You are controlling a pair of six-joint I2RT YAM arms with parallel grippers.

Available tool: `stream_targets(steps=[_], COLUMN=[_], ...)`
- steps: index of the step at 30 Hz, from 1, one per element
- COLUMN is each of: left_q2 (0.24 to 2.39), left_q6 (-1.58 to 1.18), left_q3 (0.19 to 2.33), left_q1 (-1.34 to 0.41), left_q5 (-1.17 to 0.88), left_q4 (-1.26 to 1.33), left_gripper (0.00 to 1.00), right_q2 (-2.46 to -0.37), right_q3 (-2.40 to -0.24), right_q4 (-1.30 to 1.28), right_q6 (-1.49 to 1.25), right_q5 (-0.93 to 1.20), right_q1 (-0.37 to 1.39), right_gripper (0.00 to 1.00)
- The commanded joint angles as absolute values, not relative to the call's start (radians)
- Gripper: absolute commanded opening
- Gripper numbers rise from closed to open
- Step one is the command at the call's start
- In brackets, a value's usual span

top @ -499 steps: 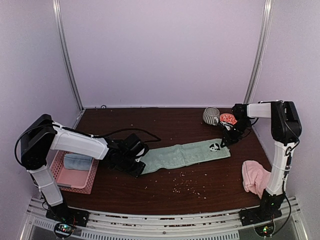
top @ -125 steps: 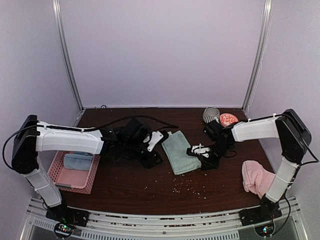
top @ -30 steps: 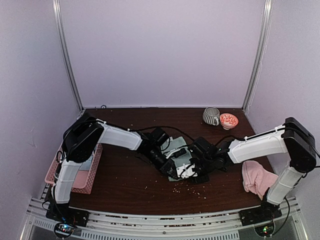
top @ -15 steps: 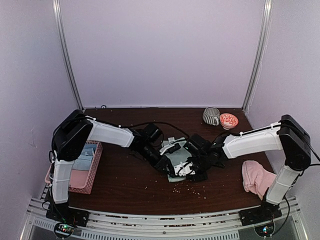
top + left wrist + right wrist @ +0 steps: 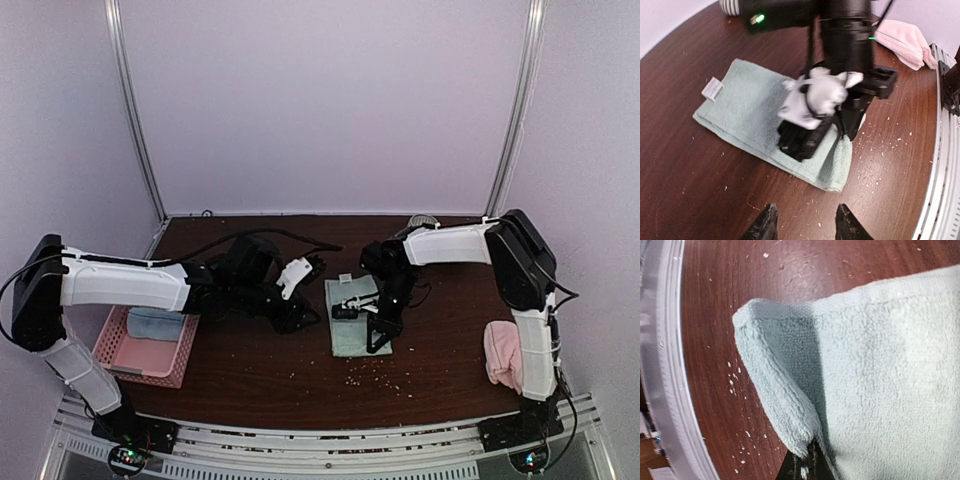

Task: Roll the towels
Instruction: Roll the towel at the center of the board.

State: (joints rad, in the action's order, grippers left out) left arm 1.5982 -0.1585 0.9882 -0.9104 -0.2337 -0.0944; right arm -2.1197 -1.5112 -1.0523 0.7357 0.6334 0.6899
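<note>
Your right end effector is closed, and its tips pinch the edge of the green towel close to one corner; the right wrist view shows the doubled terry edge drawn down into the closed tips, with the layers plainly stacked at that corner. That towel lies folded into a short, thick rectangle in the middle of the desk, flat on the wood; a small white label shows at its far side in the left wrist view. Your right arm reaches across from the right and comes down onto the towel's near end, so part of the cloth is hidden beneath it in the top view.

Your left end effector is partly open, its two fingers apart with nothing between them; it stands to the left of the green towel, clear of the cloth and pointed toward it, over bare wood.

The pink towel lies bunched at the right side of the desk, beside the lower part of your right arm and well apart from the green one; neither end effector touches it.

A pink basket sits at the near left with a blue cloth inside it. Pale crumbs are scattered on the wood just in front of the green towel, and more specks lie round it.
</note>
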Motion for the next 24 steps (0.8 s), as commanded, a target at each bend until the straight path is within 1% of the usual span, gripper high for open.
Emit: stream_targets(steps=[1,4,7,16,20,24], left_q2=[1.577,1.625,1.736,2.005,2.064,2.103], left_q6=[0.026,0.123,0.162,0.253,0.288,0.310], left_q3=[0.983,1.026,1.127,1.324,1.368,1.377], left_q1=[-1.058,-1.134,-1.147,-1.147,-1.146,-1.145], left_q5=[0.026,0.037,0.028,-0.025,-0.016,0.001], left_q4=[0.020,0.051,0.001,-0.073,-0.111,-0.130], left_gripper=[0.39,0.40,0.40,0.39,0.38,0.35], right_q2=[-2.325,-2.413,-2.455,-2.445,-2.425,-2.419], right_q3=[-1.654,-1.716,-1.741,-1.707,-1.695,-1.689], right_q4=[-1.294,-1.310,-1.308,-1.255,-1.246,-1.236], right_q6=[0.714,0.685,0.661,0.635,0.630,0.624], right_q5=[0.718,0.707,0.698,0.735,0.734,0.732], right_q1=[0.621,0.600,0.589,0.589,0.589,0.589], right_gripper=[0.02,0.02,0.02,0.03,0.04,0.04])
